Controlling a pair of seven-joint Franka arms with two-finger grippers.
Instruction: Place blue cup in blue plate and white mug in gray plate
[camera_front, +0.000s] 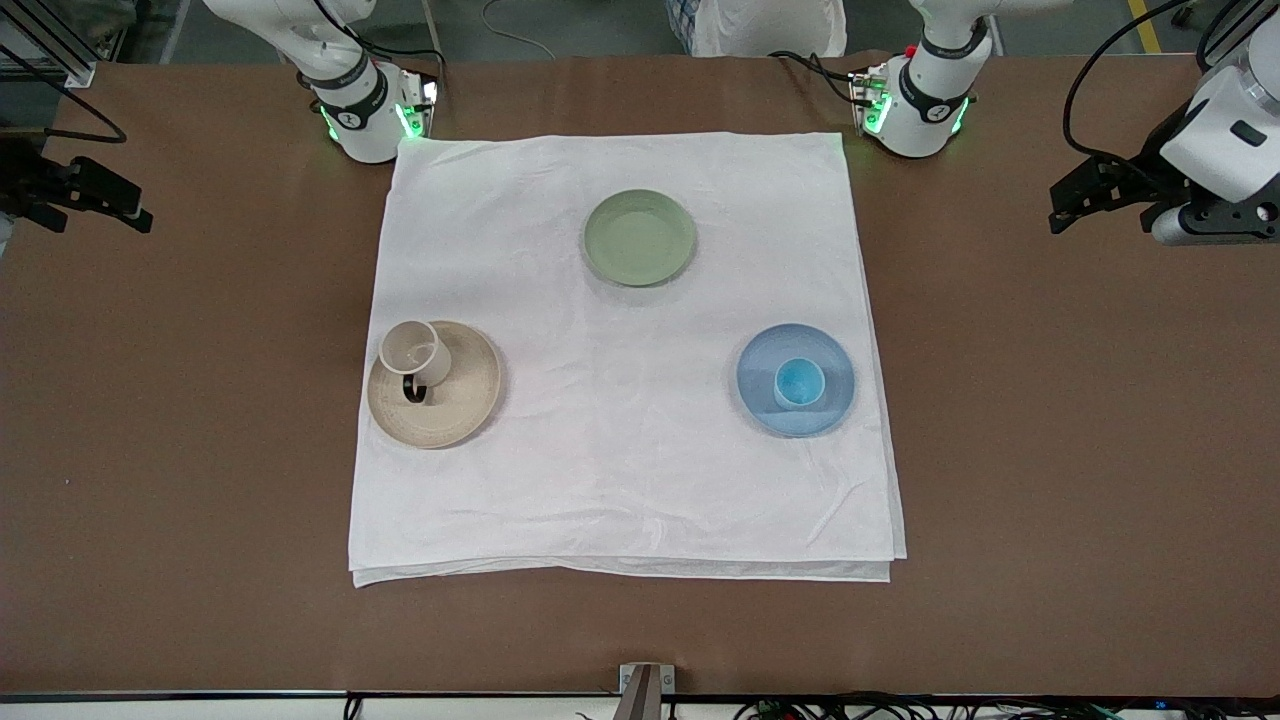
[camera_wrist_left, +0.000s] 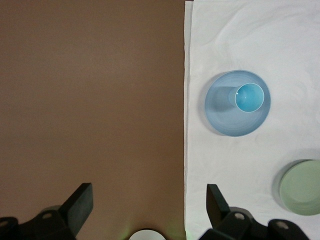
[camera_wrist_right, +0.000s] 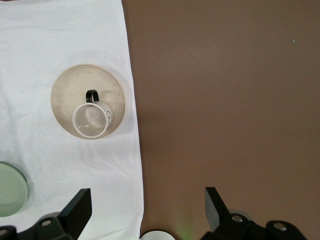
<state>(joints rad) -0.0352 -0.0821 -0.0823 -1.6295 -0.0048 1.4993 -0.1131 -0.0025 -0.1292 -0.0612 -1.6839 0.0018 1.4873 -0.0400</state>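
The blue cup (camera_front: 799, 382) stands upright in the blue plate (camera_front: 765, 365) on the white cloth, toward the left arm's end. The white mug (camera_front: 415, 352) stands on the gray plate (camera_front: 465, 395), toward the right arm's end, its dark handle pointing at the front camera. My left gripper (camera_front: 1062, 208) is open and empty over bare table off the cloth. My right gripper (camera_front: 125, 200) is open and empty over bare table at the right arm's end. The left wrist view shows the cup (camera_wrist_left: 248, 97) in the plate (camera_wrist_left: 220, 110). The right wrist view shows the mug (camera_wrist_right: 91, 120) on the plate (camera_wrist_right: 67, 95).
A pale green plate (camera_front: 639, 237) lies empty on the white cloth (camera_front: 620, 470), nearer the robots' bases than the other two plates. The cloth covers the middle of the brown table (camera_front: 1050, 450). The two arm bases stand at the cloth's corners.
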